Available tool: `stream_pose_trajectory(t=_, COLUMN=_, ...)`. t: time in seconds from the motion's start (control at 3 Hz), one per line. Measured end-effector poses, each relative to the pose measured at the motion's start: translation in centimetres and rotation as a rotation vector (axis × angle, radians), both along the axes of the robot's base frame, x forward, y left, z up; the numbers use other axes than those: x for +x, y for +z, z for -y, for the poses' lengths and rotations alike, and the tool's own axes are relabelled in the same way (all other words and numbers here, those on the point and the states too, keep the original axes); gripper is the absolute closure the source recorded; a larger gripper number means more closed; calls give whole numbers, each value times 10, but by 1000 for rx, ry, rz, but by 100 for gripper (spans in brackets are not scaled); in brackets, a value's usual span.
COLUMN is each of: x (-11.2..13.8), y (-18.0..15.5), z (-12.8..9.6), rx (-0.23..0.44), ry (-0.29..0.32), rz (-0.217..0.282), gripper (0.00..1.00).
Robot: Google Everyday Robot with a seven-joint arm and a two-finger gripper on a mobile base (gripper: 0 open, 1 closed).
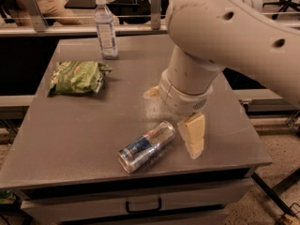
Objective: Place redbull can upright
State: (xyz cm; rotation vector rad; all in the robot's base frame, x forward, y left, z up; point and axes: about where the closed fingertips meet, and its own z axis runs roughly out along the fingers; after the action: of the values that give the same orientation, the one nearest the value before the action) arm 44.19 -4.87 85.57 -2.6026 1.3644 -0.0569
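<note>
The redbull can lies on its side near the front of the grey table, silver and blue, its open end facing front left. My gripper is open and hangs just above and behind the can's far end. One cream finger is right beside the can's right end; the other finger pokes out behind the wrist. Nothing is held.
A clear plastic water bottle stands at the table's back left. A green chip bag lies on the left side. The big white arm covers the table's right rear. A drawer handle is below the front edge.
</note>
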Motion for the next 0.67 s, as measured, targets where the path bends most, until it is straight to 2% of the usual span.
stream_pose_trajectory(t=0.33, x=-3, y=-15, z=-7, rx=-55, ry=55, rz=-35, gripper=25)
stream_pose_trajectory(t=0.67, x=-2, y=-20, z=-9, rx=-83, ry=68, rz=-51, gripper=47)
